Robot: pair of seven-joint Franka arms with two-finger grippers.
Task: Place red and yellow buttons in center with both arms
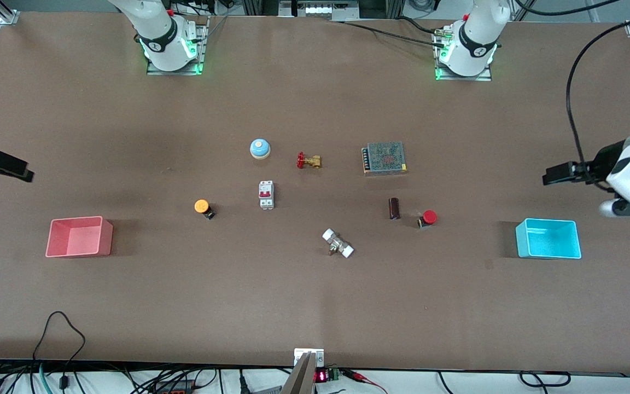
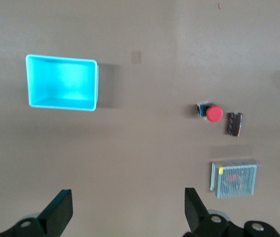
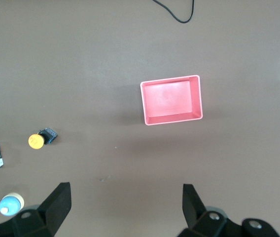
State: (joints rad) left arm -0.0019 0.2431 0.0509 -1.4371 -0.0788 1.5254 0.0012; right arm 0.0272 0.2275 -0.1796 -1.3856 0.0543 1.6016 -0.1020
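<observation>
Brown matte tabletop (image 1: 315, 306) across nearly the whole front view, bare in wide stretches, metal framing at its corners and loose black cables (image 1: 58, 334) along the edge nearest the front camera. Two white arm bases lit green at the edge farthest from that camera. Left gripper (image 2: 128, 210) up over bare table at the left arm's end, near the cyan bin (image 1: 548, 238), fingers spread wide, holding nothing. Right gripper (image 3: 126, 207) likewise wide open and empty, over bare table at the right arm's end, near the pink bin (image 1: 79, 236). Mesh-covered metal box (image 1: 384, 158) toward the bases, well apart from both bins. Blue-and-white bell (image 1: 260, 148), brass valve (image 1: 308, 161) just beside it, white breaker (image 1: 266, 194) nearer the front camera than the bell. White-capped fitting (image 1: 338, 243) nearest the front camera of the middle group. Red button (image 1: 427, 218) beside a small dark cylinder (image 1: 394, 208), toward the cyan bin. Yellow button (image 1: 203, 207) between breaker and pink bin.
</observation>
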